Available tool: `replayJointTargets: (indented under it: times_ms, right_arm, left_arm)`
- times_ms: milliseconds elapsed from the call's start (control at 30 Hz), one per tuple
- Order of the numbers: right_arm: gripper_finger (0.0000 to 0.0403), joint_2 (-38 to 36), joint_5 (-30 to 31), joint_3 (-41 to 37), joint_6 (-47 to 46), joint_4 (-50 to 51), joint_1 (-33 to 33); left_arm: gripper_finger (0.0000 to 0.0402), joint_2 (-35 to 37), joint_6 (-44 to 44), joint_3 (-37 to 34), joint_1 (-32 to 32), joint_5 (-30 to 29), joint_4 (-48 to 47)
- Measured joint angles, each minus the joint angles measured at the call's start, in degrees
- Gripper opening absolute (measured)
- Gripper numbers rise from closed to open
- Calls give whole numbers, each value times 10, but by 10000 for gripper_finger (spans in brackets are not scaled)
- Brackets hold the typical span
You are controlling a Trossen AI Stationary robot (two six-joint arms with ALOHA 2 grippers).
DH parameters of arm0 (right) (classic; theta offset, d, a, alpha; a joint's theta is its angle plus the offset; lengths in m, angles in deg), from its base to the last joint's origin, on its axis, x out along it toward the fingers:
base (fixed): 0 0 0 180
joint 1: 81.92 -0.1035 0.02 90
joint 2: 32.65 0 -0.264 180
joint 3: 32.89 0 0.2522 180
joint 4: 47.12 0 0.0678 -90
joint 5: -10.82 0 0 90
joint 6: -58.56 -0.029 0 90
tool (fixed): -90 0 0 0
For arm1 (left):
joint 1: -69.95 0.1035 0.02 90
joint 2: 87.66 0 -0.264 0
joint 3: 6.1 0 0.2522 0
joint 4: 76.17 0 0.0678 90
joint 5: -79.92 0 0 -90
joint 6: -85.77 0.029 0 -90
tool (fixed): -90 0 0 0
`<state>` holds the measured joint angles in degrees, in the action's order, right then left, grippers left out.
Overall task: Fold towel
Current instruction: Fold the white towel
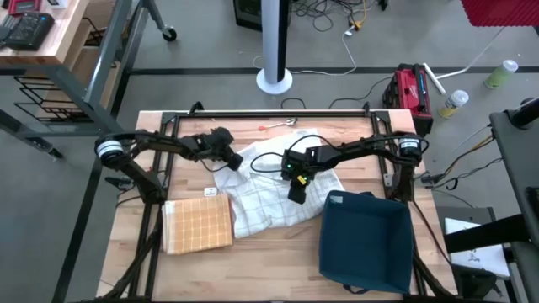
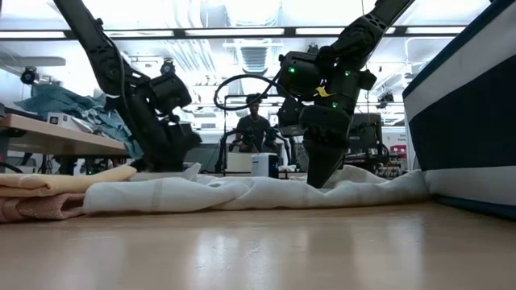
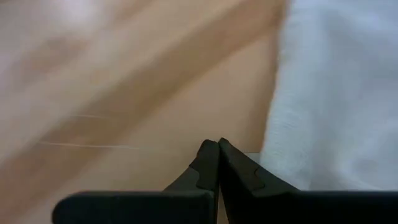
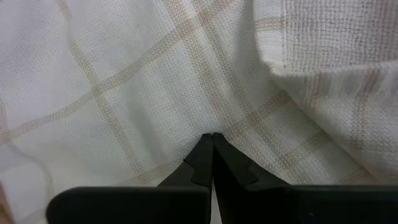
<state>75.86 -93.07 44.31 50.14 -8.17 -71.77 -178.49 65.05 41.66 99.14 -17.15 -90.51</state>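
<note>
A white towel (image 1: 269,198) with thin tan checks lies crumpled on the middle of the wooden table (image 1: 278,278). In the low view the towel (image 2: 242,193) is a low rumpled ridge. My right gripper (image 1: 296,195) is shut and points steeply down onto the towel's middle (image 4: 124,81). My left gripper (image 1: 233,160) is also shut. Its tips (image 3: 217,143) stand over bare wood just beside the towel's far-left edge (image 3: 336,93), with nothing between them. My right gripper presses its shut fingertips (image 4: 205,149) down on the towel's middle area (image 4: 214,121) from above, slanting from the table's right. The cloth lies flat on the table under the tips, and a folded-over edge (image 4: 311,68) lies just beyond them.
A folded tan checked towel (image 1: 198,225) lies at the near left, touching the white towel's edge. A dark blue bin (image 1: 366,244) stands at the near right, close beside the towel. A small utensil (image 1: 280,126) lies near the far edge.
</note>
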Motion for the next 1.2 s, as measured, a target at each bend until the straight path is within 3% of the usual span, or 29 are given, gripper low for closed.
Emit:
replayJointTargets:
  times_ms: [267, 633, 800, 967, 1200]
  right_arm:
    - [0, 0, 0, 0, 1, -1, 0]
    - [0, 0, 0, 0, 3, -5, 0]
    - [0, 0, 0, 0, 3, -6, 0]
    - [0, 0, 0, 0, 4, -6, 0]
    - [0, 0, 0, 0, 5, -7, 0]
  left_arm:
    - [0, 10, -81, -4, -14, 163, 32]
    - [0, 5, -99, 16, -86, 232, 164]
    - [0, 5, -85, 49, -115, 236, 150]
    - [0, 5, -60, 71, -120, 227, 67]
    - [0, 6, -56, 64, -117, 95, -43]
